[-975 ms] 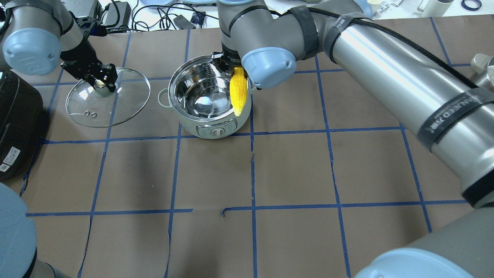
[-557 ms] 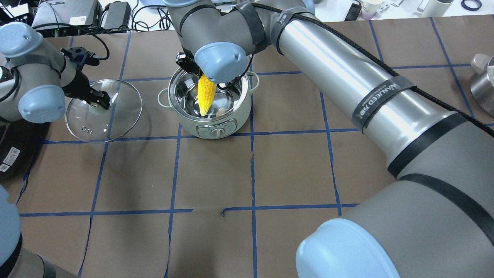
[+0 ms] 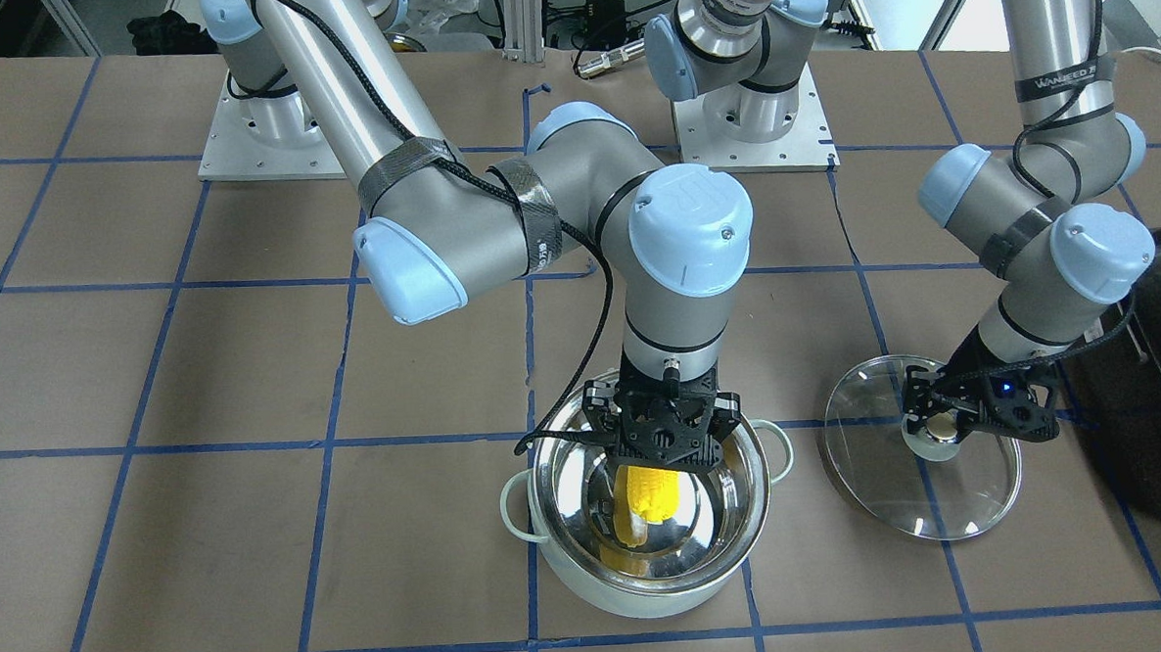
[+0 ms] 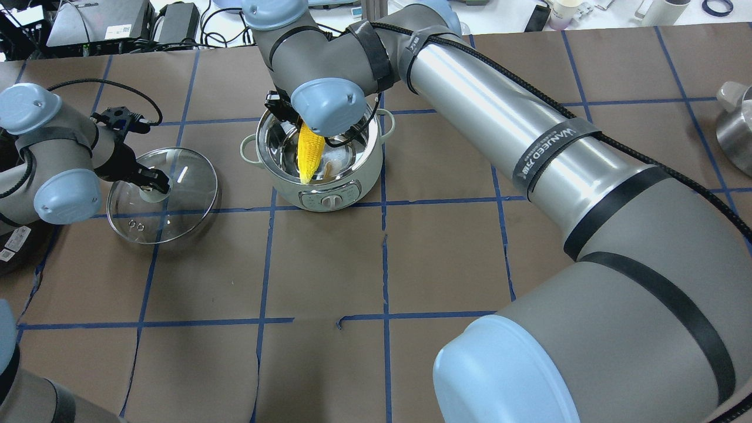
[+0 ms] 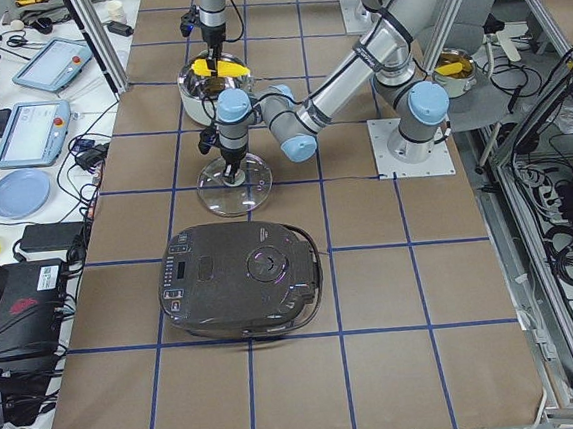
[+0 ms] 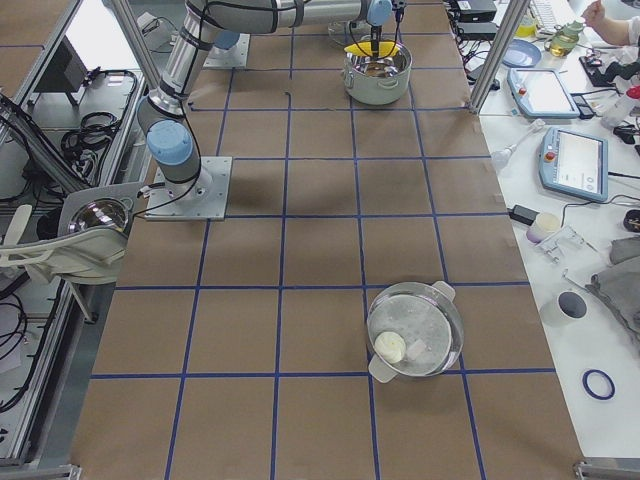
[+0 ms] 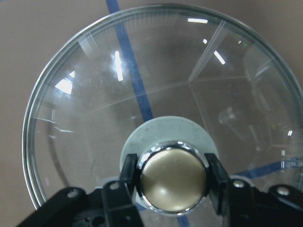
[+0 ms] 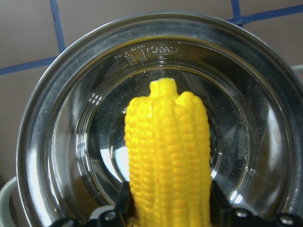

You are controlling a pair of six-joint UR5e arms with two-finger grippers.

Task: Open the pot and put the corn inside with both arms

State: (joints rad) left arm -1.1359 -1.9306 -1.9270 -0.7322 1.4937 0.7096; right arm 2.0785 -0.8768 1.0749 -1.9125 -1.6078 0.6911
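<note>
Since a second ago the corn moves from the right rim of the pot to its middle and lower; the lid shifts toward the robot. Front view: right gripper closed on the cob's thick end, long axis near level, lying across over the pot's opening. Overhead: cob lies slightly aslant, apart from the wall. Right wrist: tip centred over the steel floor, room all round; contact cannot be told. Left wrist: left gripper clamps the lid's knob, well aside of the pot.

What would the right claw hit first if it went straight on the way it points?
Probably the bottom of the pot, and the corn it holds would touch before the right claw does; remaining gap is unclear.
</note>
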